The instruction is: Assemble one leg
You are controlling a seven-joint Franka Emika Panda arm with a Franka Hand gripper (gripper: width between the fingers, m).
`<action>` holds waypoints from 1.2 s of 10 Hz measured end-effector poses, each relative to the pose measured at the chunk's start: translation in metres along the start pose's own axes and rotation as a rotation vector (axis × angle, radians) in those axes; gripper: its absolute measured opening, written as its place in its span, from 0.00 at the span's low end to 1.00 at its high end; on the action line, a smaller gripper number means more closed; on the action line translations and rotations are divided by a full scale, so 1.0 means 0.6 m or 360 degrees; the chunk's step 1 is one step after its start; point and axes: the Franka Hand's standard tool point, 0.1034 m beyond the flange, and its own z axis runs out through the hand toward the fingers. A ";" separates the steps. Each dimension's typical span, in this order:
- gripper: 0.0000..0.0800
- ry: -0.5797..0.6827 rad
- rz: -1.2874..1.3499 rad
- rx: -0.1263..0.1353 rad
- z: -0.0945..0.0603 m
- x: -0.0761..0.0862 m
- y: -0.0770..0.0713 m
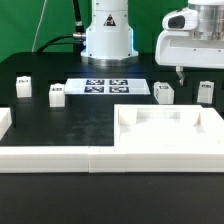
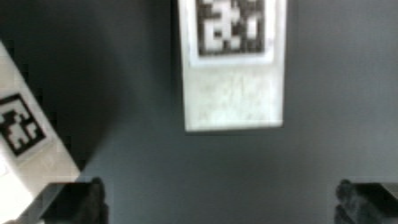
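Two-finger gripper [image 1: 181,72] spread wide and empty, hovering low over black table [image 1: 100,112]. Small white plastic stubby leg [image 2: 231,70], square black-and-white tag on its side, just ahead of the fingertips [image 2: 71,203], outside their gap. Second leg [image 2: 25,130] off to one side, large white square tray [image 1: 170,138] farther out.

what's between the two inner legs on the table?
Exterior view: only the marker board, lying flat, between the inner leg at the exterior view's left and the inner leg at the exterior view's right.
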 end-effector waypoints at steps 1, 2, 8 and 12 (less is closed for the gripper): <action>0.81 -0.0043 -0.0004 -0.0013 0.000 0.006 0.006; 0.81 -0.0056 -0.0013 -0.0014 -0.001 0.008 0.006; 0.81 -0.0780 0.0034 -0.0110 -0.003 0.000 0.018; 0.81 -0.1178 0.0132 -0.0113 -0.011 -0.019 0.015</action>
